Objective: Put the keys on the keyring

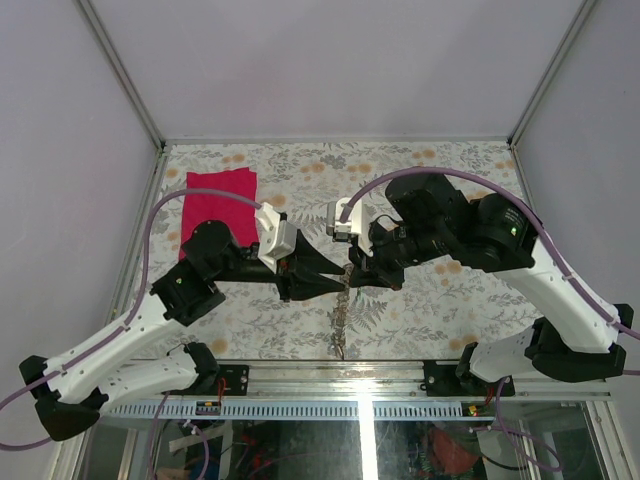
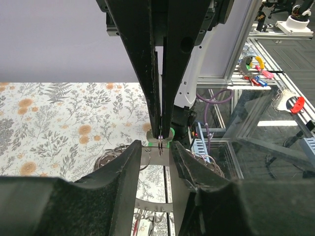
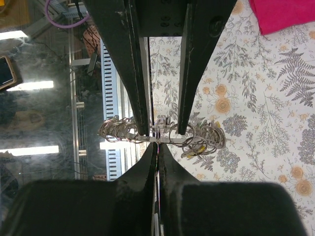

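The left gripper [image 2: 156,147] holds the keyring [image 3: 170,139]. The right gripper [image 3: 157,147] is squeezed shut on its edge. Both are up above the table [image 1: 450,300], with small keys [image 1: 341,318] dangling below it

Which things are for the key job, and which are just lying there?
For the job:
wide flat grey metal keyring
tiny silver keys with coloured plastic heads
black left gripper
black right gripper

Just lying about:
bright pink cloth
flowery tablecloth
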You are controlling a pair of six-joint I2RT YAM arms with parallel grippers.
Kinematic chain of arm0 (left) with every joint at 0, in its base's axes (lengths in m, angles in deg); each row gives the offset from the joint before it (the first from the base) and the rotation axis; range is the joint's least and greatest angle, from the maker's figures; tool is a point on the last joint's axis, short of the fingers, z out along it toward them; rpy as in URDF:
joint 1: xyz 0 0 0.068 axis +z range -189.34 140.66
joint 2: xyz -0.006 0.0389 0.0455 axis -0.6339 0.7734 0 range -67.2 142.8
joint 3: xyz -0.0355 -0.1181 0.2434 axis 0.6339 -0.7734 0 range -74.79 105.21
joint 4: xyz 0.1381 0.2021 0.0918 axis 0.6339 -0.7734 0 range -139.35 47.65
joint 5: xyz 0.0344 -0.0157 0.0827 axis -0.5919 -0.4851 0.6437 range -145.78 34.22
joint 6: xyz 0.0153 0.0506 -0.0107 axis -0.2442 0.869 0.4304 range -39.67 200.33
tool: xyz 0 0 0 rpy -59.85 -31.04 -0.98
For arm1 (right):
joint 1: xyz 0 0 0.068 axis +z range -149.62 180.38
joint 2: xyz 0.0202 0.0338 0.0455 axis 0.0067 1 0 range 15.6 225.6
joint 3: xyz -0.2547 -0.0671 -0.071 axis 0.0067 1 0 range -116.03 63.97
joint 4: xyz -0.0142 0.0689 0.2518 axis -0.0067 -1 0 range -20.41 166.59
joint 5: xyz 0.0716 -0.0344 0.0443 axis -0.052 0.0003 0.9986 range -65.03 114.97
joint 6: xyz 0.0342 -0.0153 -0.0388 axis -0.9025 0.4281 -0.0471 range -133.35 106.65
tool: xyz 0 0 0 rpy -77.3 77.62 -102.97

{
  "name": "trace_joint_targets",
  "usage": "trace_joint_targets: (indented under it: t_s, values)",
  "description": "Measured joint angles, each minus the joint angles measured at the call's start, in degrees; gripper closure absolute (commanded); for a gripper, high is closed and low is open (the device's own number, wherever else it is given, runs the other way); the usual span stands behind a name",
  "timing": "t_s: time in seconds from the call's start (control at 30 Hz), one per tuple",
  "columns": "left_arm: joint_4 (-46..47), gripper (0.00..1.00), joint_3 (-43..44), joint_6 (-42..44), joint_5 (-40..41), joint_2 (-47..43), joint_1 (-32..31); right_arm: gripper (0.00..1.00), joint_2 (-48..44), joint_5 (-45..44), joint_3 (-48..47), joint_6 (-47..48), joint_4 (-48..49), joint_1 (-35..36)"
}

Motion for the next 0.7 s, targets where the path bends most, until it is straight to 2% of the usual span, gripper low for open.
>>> trace_joint_targets:
  t_s: [0.4,0.47,0.57,0.7]
  values:
    - [-0.8,0.76,0.0,0.5,-1.0,1.1,-0.5,1.00,0.0,0.1,0.0,0.2,0.2,0.0]
    - [-1.2,0.82,0.0,0.7,-1.0,1.4,-0.6,1.00,0.0,0.2,0.0,0.2,0.2,0.0]
    - [-1.6,0.98,0.2,1.1,-1.0,1.6,-0.8,1.00,0.0,0.3,0.0,0.2,0.2,0.0]
    - [-2.4,1.00,0.7,1.6,-1.5,1.7,-0.8,1.00,0.0,0.5,0.0,0.2,0.3,0.0]
